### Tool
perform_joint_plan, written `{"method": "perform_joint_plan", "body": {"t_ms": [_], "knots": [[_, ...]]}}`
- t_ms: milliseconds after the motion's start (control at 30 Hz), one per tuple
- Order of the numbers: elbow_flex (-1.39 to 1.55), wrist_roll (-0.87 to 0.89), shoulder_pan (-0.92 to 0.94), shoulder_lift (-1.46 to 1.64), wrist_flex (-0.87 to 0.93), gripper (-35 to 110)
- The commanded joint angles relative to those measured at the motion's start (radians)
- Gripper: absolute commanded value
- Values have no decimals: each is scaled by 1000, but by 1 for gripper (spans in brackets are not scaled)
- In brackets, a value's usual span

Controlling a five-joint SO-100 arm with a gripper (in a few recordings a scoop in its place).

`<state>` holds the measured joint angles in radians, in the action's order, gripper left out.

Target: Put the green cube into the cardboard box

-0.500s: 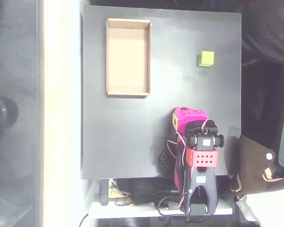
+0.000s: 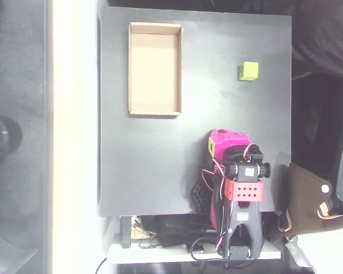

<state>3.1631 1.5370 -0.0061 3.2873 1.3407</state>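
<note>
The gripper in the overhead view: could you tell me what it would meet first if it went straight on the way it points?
Probably the green cube; the gripper points up the picture, slightly left of it. Height is unclear.

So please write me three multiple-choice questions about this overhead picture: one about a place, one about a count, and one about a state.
1. Where does the small lime-green cube lie in the overhead view?
A. inside the box
B. on the black table, right of the box
C. between the gripper fingers

2. How many green cubes are on the black table?
A. one
B. two
C. three

3. What does the shallow tan cardboard box hold?
A. the cube
B. a magenta part
C. nothing, its floor is bare

Answers: 1 B, the cube sits alone on the table, apart from the box. 2 A, a single cube shows. 3 C, only plain brown floor shows within the walls. The magenta gripper stays folded near the arm's base, far from both; whether it is open is unclear.
</note>
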Motion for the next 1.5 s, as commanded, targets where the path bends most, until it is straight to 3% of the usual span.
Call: {"method": "perform_joint_plan", "body": {"t_ms": [0,900,1467], "knots": [[-5,14,8,11,17,5],[-23,5,9,0,17,5],[-486,5,9,-120,18,5]]}}
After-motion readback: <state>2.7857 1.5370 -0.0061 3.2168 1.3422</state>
